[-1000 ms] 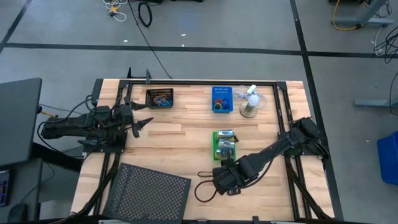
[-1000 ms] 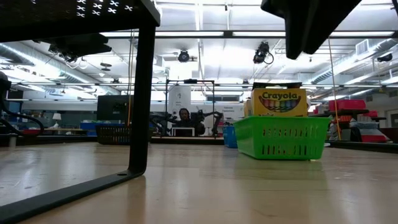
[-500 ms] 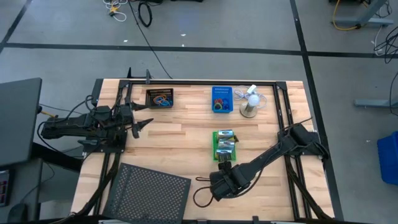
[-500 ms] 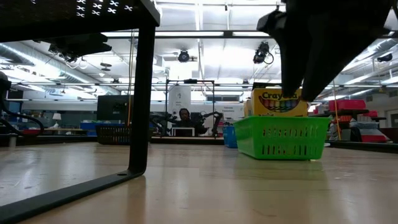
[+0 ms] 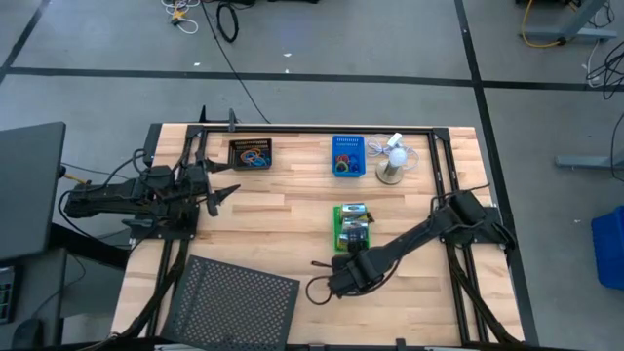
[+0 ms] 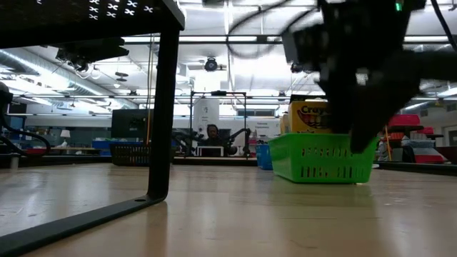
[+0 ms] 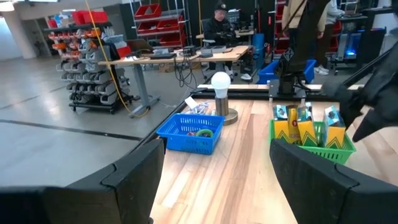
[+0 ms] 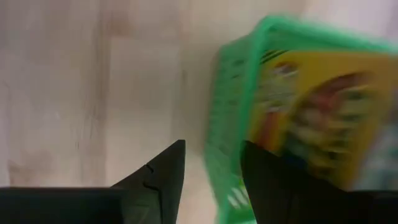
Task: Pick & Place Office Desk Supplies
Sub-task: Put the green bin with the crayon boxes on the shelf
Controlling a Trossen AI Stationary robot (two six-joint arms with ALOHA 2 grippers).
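A green bin (image 5: 351, 229) stands mid-table on its base, with a yellow crayon box (image 6: 321, 118) upright inside it. My right gripper (image 5: 343, 278) hangs open just off the bin's near end, pointing steeply down. In its wrist view the bin's green wall (image 8: 227, 112) shows past the gap between the fingers (image 8: 213, 152); no touch shows. At the far edge stand a blue bin (image 5: 346, 154) and a black bin (image 5: 251, 153), each with coloured rubber-band loops inside. My left gripper (image 5: 226, 195) waits open and level at the table's left.
A white light bulb on a metal stand (image 5: 390, 161) stands to the right of the blue bin. A large black mesh tray (image 5: 234, 307) fills the near left corner, and its leg (image 6: 163, 107) rises in the low view. Bare wood lies between the bins.
My right gripper has sunk toward the table and tipped more steeply down, closing in on the green bin's near end. In the low view it now hangs in front of the bin and the crayon box. The bin has kept its place.
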